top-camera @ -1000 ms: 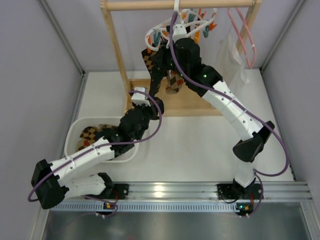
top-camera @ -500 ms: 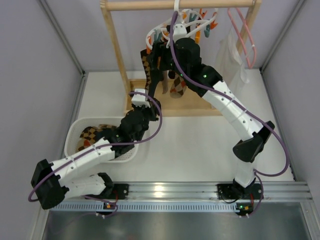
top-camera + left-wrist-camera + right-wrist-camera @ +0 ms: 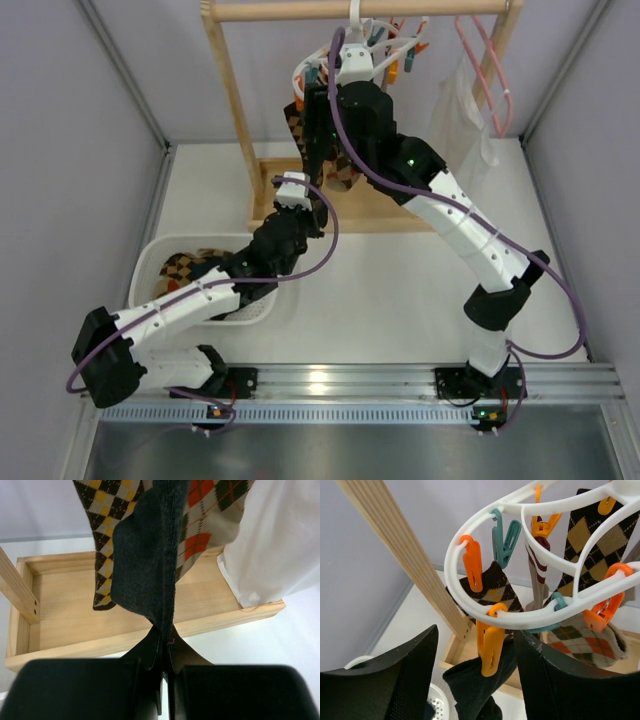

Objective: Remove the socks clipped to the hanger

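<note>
The white ring hanger (image 3: 485,611) hangs from the wooden rail (image 3: 350,10), with orange and teal clothespins on it. My right gripper (image 3: 476,632) is open. Its fingers straddle an orange clothespin (image 3: 490,650) that clips a dark sock (image 3: 470,685). My left gripper (image 3: 164,640) is below, shut on that dark sock's (image 3: 145,570) lower end. A brown-yellow argyle sock (image 3: 107,510) and an orange argyle sock (image 3: 205,525) hang behind it. More argyle socks (image 3: 592,535) stay clipped to the ring.
A white basket (image 3: 150,265) at the left holds removed socks (image 3: 185,268). The wooden rack's base tray (image 3: 65,610) lies under the hanger. A white garment (image 3: 465,120) hangs on a pink hanger (image 3: 485,60) at the right. The rack post (image 3: 405,555) stands close to my right gripper.
My right gripper has stayed at the hanger ring. My left gripper has shifted slightly toward the rack.
</note>
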